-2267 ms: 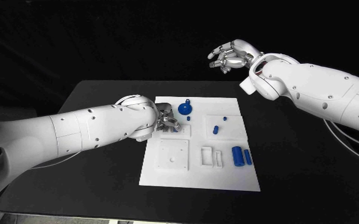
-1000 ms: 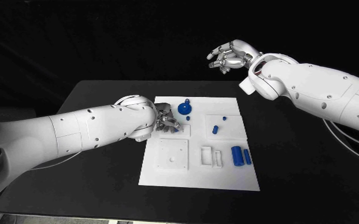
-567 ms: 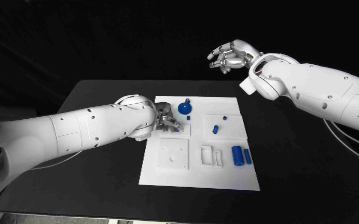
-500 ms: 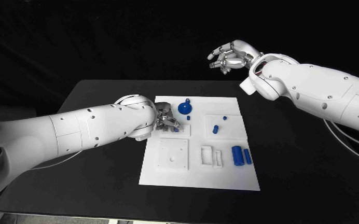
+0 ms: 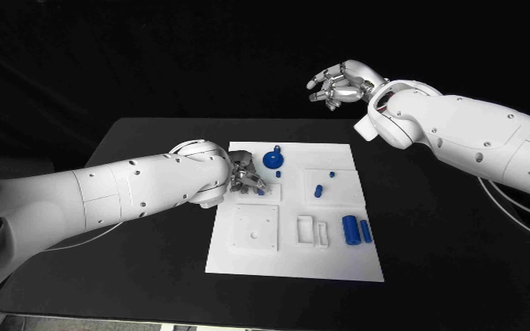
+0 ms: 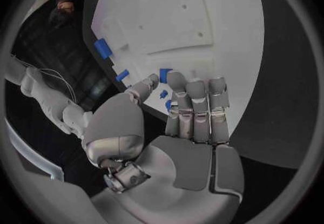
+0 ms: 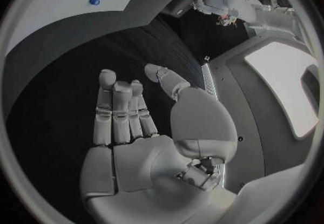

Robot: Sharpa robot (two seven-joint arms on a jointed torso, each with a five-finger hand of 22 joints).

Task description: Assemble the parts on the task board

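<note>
— So, starting at the near edge of the bench (image 5: pixel 132 270), what lies on the task board (image 5: pixel 292 266)?

— Its near part is bare white. Further in, two blue cylinders (image 5: pixel 357 231) lie side by side toward the right edge, beside white raised blocks. Past them a small blue peg (image 5: pixel 317 191) sits mid-board.

— And the left hand (image 5: pixel 245 178)?

— It hovers over the board's left side, fingers curled down. The head view hides what is under them; the left wrist view shows the fingertips (image 6: pixel 177 81) parted above a small blue part (image 6: pixel 165 73) on the board.

— Farther back?

— A blue disc with a knob (image 5: pixel 273 160) lies near the far edge; the right wrist view shows it too. The right hand (image 5: pixel 340 84) hangs well above and beyond the bench, fingers loosely spread, grasping nothing.

— Any writing?

— None that I can read.
</note>
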